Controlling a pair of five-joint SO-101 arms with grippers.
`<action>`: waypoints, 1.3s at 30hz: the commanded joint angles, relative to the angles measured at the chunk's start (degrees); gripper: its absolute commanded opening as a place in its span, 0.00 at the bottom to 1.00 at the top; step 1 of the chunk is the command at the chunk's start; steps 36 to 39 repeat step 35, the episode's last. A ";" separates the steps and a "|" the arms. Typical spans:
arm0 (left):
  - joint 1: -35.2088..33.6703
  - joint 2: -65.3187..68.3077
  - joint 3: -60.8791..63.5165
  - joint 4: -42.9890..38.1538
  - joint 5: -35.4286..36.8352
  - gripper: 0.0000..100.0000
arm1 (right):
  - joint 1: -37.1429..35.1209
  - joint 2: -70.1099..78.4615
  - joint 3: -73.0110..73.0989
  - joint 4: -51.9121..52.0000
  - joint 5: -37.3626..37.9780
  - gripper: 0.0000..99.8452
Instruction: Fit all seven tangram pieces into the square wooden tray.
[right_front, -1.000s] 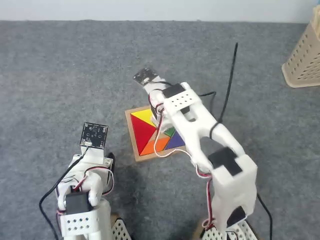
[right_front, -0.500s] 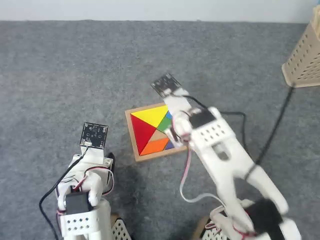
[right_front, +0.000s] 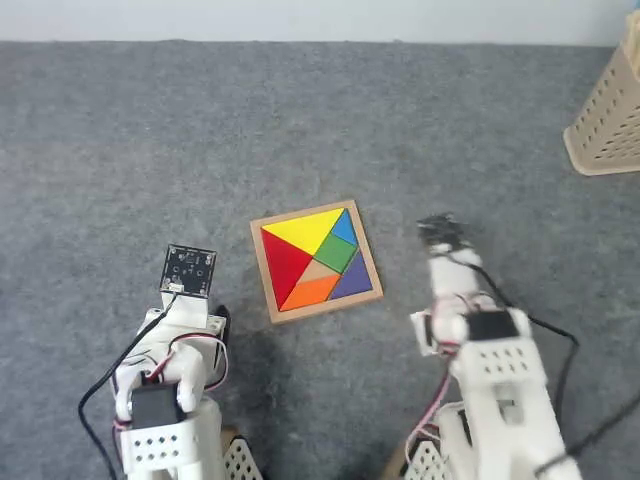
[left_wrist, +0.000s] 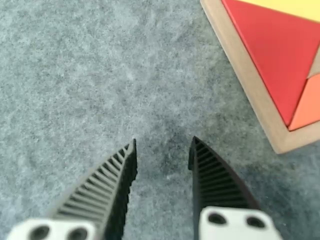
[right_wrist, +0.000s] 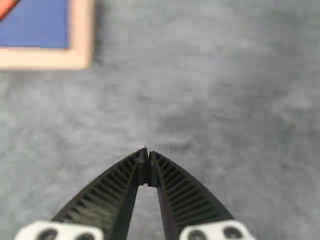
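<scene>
Tray (right_front: 328, 305) near the table's middle, seven tangram pieces (right_front: 315, 255) seated inside | left gripper (left_wrist: 164, 142) narrowly parted, empty, near a tray corner | right gripper (right_wrist: 146, 152) closed, empty | fit appears complete: park arms clear, never nudging the rim.
</scene>
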 joint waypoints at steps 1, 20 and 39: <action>0.09 -0.35 -0.66 0.26 -0.26 0.17 | 7.25 -11.56 3.43 -1.19 0.35 0.01; 0.09 -0.35 -0.66 0.26 -0.26 0.17 | 9.01 -46.73 23.12 6.73 7.47 0.01; 0.09 -0.35 -0.66 0.26 -0.26 0.17 | 8.66 -44.62 23.30 6.73 7.47 0.01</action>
